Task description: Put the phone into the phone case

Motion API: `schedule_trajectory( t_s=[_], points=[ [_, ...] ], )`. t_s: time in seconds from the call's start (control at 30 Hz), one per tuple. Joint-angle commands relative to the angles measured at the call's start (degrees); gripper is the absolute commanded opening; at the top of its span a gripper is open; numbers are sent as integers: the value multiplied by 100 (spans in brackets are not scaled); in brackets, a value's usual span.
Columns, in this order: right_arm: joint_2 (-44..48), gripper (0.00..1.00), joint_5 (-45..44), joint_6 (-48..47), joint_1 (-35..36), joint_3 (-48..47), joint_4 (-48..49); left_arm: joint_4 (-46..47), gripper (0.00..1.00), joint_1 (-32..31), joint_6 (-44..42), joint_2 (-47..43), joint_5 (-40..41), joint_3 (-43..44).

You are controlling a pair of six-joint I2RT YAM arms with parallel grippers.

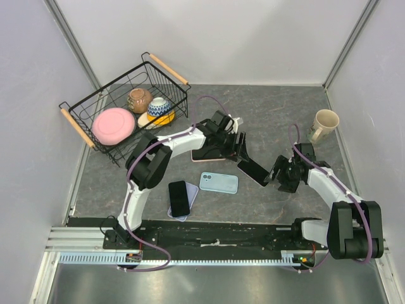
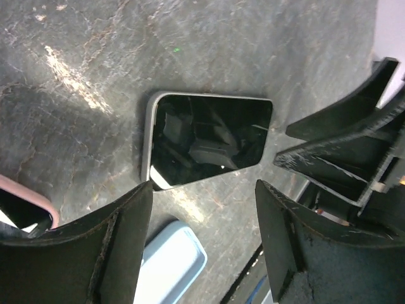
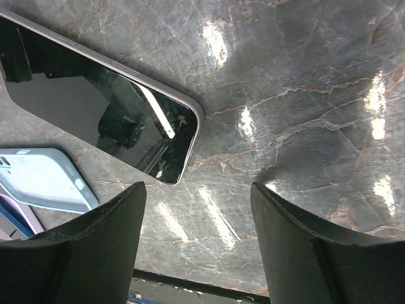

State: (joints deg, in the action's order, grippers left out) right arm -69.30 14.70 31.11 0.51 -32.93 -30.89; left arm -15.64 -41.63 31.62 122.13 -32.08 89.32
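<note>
Lying flat on the grey desk (image 1: 285,114), the dark phone (image 1: 253,172) sits just right of the light blue phone case (image 1: 218,182); left claw (image 2: 204,190) and right claw (image 3: 196,190) both gape open, holding nothing

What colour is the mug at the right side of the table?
The mug is cream; the top external view shows it best.
</note>
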Motion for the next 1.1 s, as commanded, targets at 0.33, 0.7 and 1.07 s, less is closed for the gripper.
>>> schedule_trajectory(
  t_s=[0.33, 0.7, 1.07],
  points=[
    [-470, 69, 261, 132, -25, 76, 795, -405, 69, -12, -402, 883, 105, 815],
    [-717, 54, 481, 202, -16, 190, 1217, 454, 62, 102, 80, 910, -606, 350],
    [-699, 48, 674, 316, -25, 252, 1612, 1237, 57, 111, 371, 743, -1784, 25]
  ],
)
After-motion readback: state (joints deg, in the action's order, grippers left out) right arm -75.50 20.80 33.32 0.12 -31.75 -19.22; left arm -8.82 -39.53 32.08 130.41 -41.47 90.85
